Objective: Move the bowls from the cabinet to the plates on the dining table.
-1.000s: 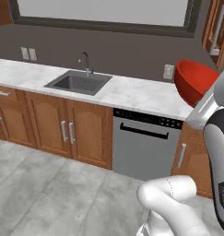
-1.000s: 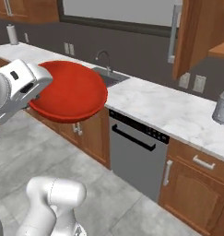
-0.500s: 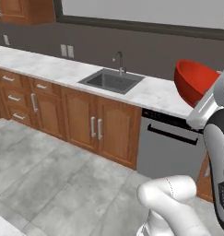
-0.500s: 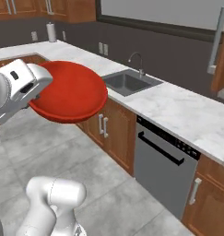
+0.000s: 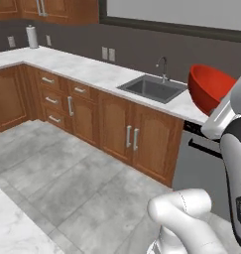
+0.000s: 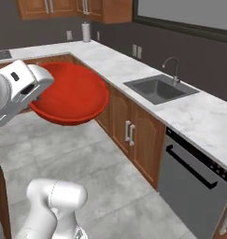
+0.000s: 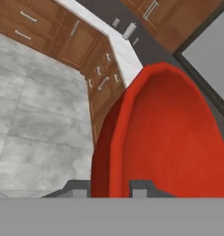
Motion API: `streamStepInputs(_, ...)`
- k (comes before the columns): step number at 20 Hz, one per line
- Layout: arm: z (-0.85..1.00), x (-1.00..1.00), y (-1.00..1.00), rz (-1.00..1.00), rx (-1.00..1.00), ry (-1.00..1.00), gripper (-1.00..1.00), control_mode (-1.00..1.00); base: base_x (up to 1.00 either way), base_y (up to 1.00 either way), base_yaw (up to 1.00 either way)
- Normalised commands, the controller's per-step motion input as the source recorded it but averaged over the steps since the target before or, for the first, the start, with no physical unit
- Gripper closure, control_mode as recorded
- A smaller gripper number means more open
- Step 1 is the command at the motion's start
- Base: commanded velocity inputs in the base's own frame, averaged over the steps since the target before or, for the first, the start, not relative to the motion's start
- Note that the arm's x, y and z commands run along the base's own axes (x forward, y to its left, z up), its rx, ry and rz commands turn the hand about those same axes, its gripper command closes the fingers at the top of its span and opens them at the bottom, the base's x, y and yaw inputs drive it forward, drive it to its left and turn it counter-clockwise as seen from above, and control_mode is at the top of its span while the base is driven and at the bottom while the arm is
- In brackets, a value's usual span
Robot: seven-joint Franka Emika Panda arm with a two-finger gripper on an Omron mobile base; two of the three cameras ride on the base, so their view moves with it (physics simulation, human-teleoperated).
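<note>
Even, soft rendered light, faint shadows — low-resolution, slightly blurry, no glare

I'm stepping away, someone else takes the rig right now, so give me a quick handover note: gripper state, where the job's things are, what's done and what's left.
Gripper: shut on the red bowl, pinching its rim; bowl carried in the air, clear of any surface.
Surroundings: base faces the kitchen counter with the sink; a marble corner shows at the lower left of the left base view.
Done: red bowl is out of the cabinet and in hand.
Left: drive to the dining table, set this bowl on a plate, then deal with the brown bowl. Cabinet, plates and brown bowl are out of frame, so their state is unknown.
</note>
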Motion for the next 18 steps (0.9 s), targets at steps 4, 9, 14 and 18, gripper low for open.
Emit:
streamStepInputs(4,0.0,0.0,0.0,0.0,0.0,0.0,1.0,1.0,0.61,0.09,0.29)
streamStepInputs(9,0.0,0.0,0.0,0.0,0.0,0.0,1.0,1.0,0.64,0.03,0.31)
streamStepInputs(14,0.0,0.0,0.0,0.0,0.0,0.0,1.0,1.0,0.64,-0.01,0.36)
streamStepInputs(18,0.0,0.0,0.0,0.0,0.0,0.0,1.0,1.0,0.66,-0.06,0.38)
